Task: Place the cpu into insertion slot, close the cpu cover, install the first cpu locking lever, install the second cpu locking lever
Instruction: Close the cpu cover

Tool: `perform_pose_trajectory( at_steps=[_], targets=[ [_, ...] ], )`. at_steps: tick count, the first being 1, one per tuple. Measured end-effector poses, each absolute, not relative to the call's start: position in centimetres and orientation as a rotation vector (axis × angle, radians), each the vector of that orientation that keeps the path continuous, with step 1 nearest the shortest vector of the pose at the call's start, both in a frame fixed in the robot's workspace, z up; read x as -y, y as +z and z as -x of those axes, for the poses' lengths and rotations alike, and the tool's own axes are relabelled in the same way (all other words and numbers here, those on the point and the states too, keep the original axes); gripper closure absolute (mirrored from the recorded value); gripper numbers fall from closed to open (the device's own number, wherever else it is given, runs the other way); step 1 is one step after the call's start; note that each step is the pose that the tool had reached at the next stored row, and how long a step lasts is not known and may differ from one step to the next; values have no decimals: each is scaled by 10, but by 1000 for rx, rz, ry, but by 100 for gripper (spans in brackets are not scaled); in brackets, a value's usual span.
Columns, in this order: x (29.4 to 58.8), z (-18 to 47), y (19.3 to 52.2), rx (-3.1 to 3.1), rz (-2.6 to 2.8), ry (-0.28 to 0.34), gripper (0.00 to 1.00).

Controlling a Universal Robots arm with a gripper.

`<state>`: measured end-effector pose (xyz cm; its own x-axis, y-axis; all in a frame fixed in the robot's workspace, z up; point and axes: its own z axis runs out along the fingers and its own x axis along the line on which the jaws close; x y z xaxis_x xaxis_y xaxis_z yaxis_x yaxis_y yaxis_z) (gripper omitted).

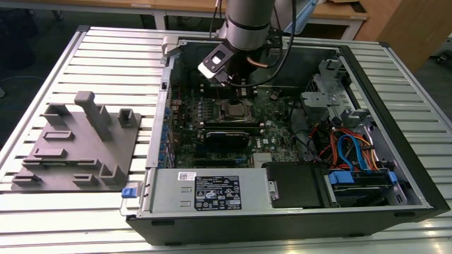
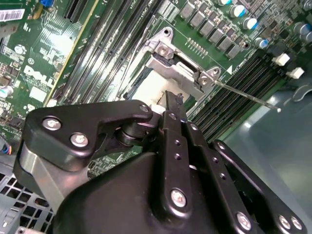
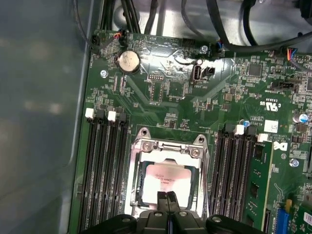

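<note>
While the arm (image 1: 247, 24) reaches down into the far part of the open computer case (image 1: 282, 230), I read the scene as follows.

Exterior view: the case lies on a slatted table (image 1: 84, 47). A grey fixture tray (image 1: 78, 153) sits beside it on the exterior view's left. The insertion slot (image 1: 232, 108) is on the green circuit board (image 1: 183, 132), just nearer than the arm's wrist.

First wrist view: the gripper (image 3: 167, 196) hovers low over the near edge of the socket. Its jaws are pressed together, and I see nothing between them. The cpu (image 3: 168, 176) lies flat in the insertion slot, its pale metal top showing through the window of the cpu cover (image 3: 168, 146). The cover lies down over the socket. Long black memory slots (image 3: 105, 165) flank the socket on both sides, and a coin battery (image 3: 129, 61) sits farther off on the board.

Second wrist view: one thin locking lever (image 2: 243, 93) slants out from a corner of the cover, across the memory slots. I cannot tell whether any lever is latched.
</note>
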<state>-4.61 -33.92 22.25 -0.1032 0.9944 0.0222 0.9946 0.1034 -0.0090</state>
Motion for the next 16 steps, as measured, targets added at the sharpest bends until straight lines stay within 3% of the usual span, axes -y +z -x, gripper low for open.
perform_pose_trajectory(
  at_steps=[16],
  targets=[
    [339,51,222,2319,2086,-13,90]
  ],
)
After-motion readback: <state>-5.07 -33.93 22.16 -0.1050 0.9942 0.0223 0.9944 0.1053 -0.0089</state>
